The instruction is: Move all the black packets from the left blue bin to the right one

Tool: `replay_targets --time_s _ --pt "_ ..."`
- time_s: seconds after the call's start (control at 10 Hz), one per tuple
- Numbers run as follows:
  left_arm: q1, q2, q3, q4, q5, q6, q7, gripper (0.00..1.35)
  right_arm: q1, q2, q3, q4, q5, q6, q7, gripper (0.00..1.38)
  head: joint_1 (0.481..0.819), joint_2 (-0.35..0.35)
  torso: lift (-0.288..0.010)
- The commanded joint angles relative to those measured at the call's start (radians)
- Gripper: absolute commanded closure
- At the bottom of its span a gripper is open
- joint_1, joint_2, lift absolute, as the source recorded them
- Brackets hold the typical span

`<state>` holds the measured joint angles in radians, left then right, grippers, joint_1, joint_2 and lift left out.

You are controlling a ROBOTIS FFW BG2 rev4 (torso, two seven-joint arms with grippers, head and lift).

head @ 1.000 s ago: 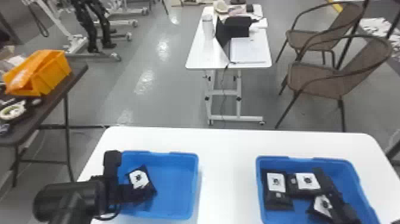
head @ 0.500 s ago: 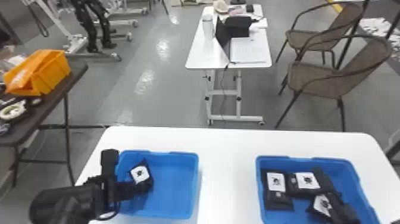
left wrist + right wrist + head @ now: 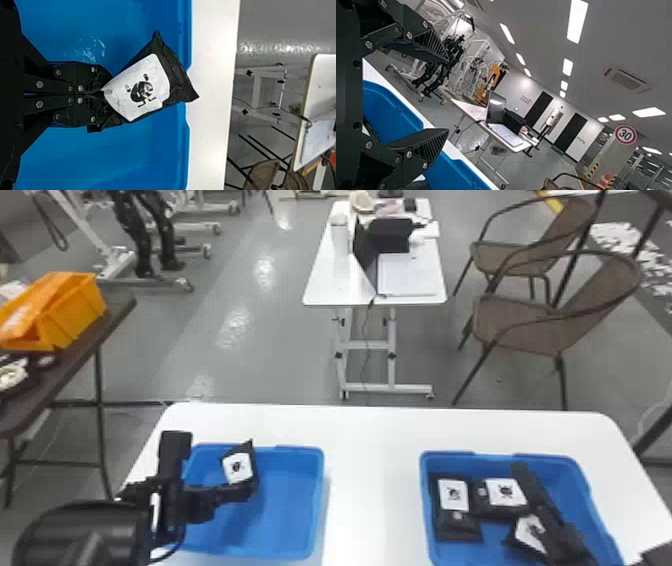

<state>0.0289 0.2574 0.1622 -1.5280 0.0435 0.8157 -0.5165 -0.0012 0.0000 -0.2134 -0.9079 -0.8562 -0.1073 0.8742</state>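
My left gripper (image 3: pixel 248 490) is over the left blue bin (image 3: pixel 290 510), shut on a black packet (image 3: pixel 238 468) with a white label. In the left wrist view the packet (image 3: pixel 144 87) is pinched at one end by the closed left gripper (image 3: pixel 104 94). Inside the right blue bin (image 3: pixel 495 547) lie several black packets, among them one at its left side (image 3: pixel 455 510), one beside it (image 3: pixel 505 492) and a tilted one (image 3: pixel 530 532). My right arm (image 3: pixel 657 557) waits at the lower right edge; its gripper (image 3: pixel 447 97) stands open and holds nothing.
Both bins stand on a white table (image 3: pixel 370 470), with a strip of tabletop between them. Beyond it are a small white table (image 3: pixel 325 285) with a laptop and two brown chairs (image 3: pixel 545 325). An orange bin (image 3: pixel 75 315) sits on a dark table at the left.
The left gripper and its packet have risen and moved slightly right, the packet now held up above the left bin. The right arm has kept its place.
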Motion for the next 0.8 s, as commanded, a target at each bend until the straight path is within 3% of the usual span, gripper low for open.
replay_targets --time_s 0.0,0.1,0.3,0.5,0.7 --pt "0.077 -0.021 0.017 -0.162 -0.007 0.033 -0.034 1.22 0.007 0.001 0.000 -0.017 0.000 0.000 0.000 0.42 0.695 0.109 0.000" --pt "0.100 -0.033 0.003 -0.245 -0.027 0.043 -0.093 1.22 0.012 0.001 0.002 -0.032 0.000 0.000 0.000 0.42 0.695 0.093 0.000" --pt "0.032 -0.029 -0.115 -0.284 -0.106 0.023 -0.215 1.22 0.004 0.001 0.014 -0.078 0.002 0.000 -0.001 0.42 0.695 0.047 0.000" --pt "-0.101 -0.035 -0.239 -0.187 -0.214 -0.038 -0.321 1.22 -0.023 0.001 0.055 -0.128 0.005 0.001 -0.001 0.42 0.695 -0.029 0.000" --pt "-0.244 -0.060 -0.349 0.014 -0.263 -0.153 -0.398 1.22 -0.043 0.001 0.106 -0.187 0.005 0.026 -0.006 0.42 0.695 -0.056 0.000"
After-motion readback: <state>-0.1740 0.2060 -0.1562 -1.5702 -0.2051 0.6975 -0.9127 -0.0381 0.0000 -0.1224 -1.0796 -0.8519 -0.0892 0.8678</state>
